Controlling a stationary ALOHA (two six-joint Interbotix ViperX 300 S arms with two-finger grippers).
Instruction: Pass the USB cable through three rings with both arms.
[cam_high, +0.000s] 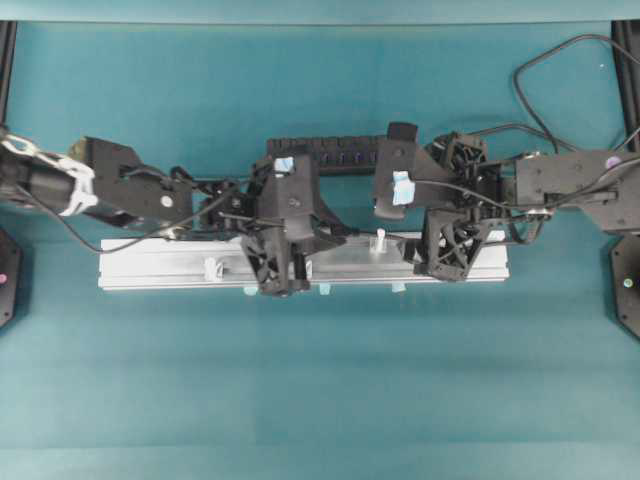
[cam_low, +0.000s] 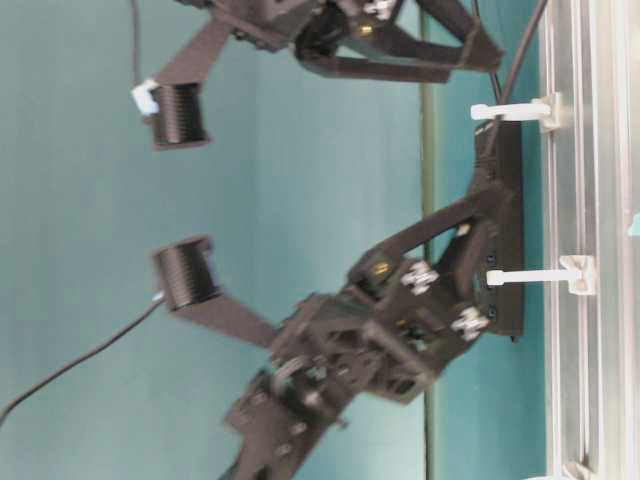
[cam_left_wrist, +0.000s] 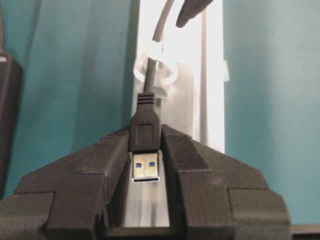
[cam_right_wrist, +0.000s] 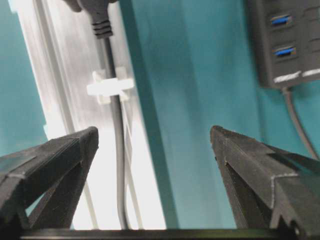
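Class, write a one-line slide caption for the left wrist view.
Left gripper clamps the USB plug, its cable already threaded through a translucent ring on the aluminium rail.

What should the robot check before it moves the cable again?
1. Left gripper has the USB plug between its jaws: ok.
2. Cable runs through the ring behind the plug: ok.
3. Right gripper jaws stand wide apart, holding nothing: ok.
4. Cable lies along the metal rail, through a ring: ok.
5. All three rings threaded: cannot tell.
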